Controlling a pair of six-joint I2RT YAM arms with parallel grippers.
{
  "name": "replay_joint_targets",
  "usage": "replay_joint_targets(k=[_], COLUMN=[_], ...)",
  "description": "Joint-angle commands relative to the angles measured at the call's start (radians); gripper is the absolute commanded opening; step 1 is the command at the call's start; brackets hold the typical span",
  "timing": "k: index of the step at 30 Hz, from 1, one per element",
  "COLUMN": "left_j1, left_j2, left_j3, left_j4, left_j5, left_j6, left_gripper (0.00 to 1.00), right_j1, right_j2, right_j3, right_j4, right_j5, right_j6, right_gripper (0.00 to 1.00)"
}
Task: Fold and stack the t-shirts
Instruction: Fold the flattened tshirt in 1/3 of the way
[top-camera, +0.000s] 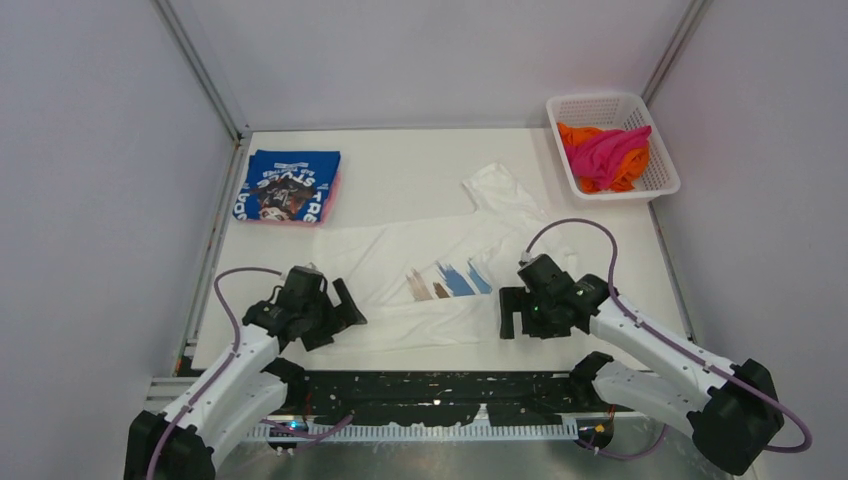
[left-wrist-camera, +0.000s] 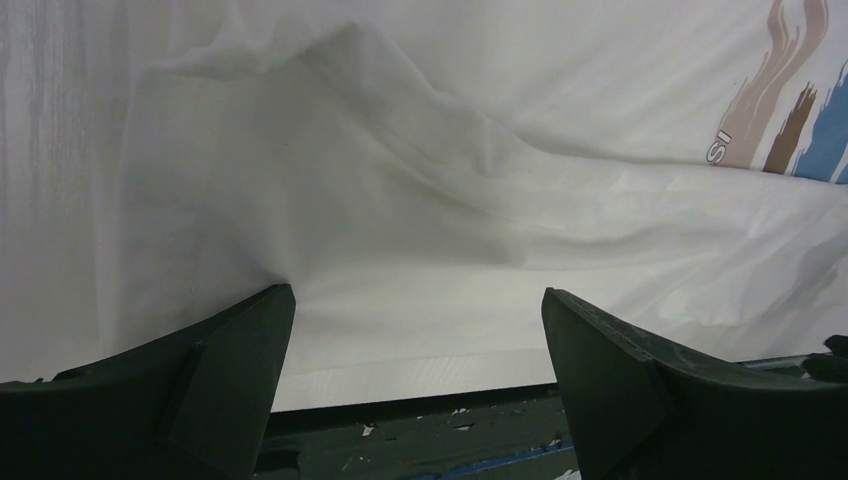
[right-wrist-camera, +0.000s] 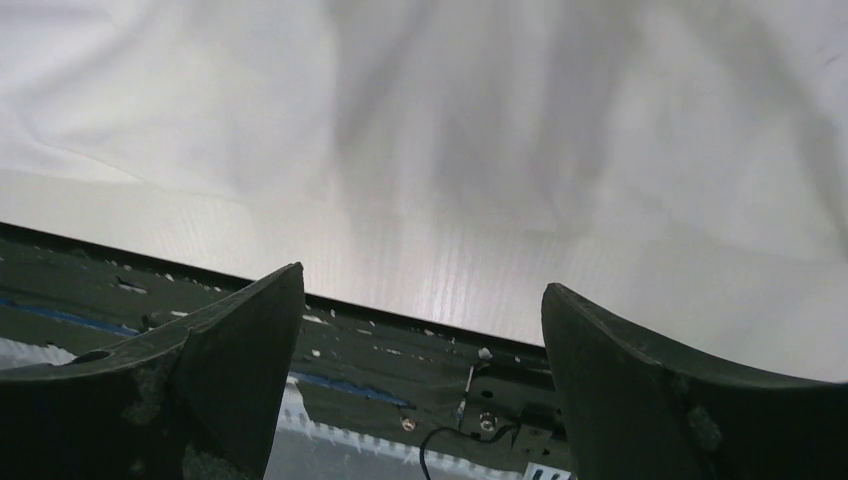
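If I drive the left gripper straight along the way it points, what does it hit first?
Most likely the white t-shirt: the open left gripper points at its cloth just past the near hem, nothing in between. How close it is, the wrist view does not settle.

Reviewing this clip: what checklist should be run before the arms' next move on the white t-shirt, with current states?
1. Left hand open and empty: ok.
2. Right hand open and empty: ok.
3. White t-shirt lying flat: not ok, the left wrist view shows a raised fold.
4. Its near hem lies in front of both hands: ok.
5. Stack ready: ok, the blue t-shirt lies folded on the pink t-shirt, far left.
6. All shirts folded: not ok, the magenta t-shirt and orange t-shirt lie in the basket.
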Motion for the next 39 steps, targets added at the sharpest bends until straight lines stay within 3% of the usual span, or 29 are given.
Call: replay_joint_targets(k=[1, 6, 13, 19, 27, 34, 39], left_j1=[-0.004, -0.004, -0.004, -0.002, 0.029, 0.107, 0.148], left_j2=[-0.054, 0.003, 0.183, 0.287, 0.368, 0.412, 0.44], left_j3=[0.038, 0.159, 0.304, 0.36, 0.42, 0.457, 0.481], left_j4=[-0.133, -0.02, 0.057, 0.085, 0.082, 0.075, 0.087], left_j5=[-0.049, -0.015, 0.008, -0.037, -0.104, -0.119, -0.154], left_j6=[0.013, 0.05, 0.109, 0.136, 0.172, 0.189, 0.202], left_gripper=[1.0, 1.0, 1.0, 1.0, 1.0, 1.0, 1.0], right_j1=[0.003, -0.041, -0.203, -0.207, -0.206, -0.204, -0.204], right_j2=[-0.056, -0.023, 0.255, 0.357, 0.227, 0.1, 0.041], right_j3=[0.122, 0.115, 0.116, 0.045, -0.121, -0.077, -0.094], right_j4=[0.078, 0.303, 0.616, 0.605, 0.442, 0.237, 0.254], right_j5=[0.176, 0.311, 0.176, 0.141, 0.116, 0.134, 0.128], right_j6=[-0.007, -0.003, -0.025, -0.004, 0.072, 0.105, 0.066], right_gripper=[0.95, 0.95, 0.95, 0.95, 0.95, 0.95, 0.95])
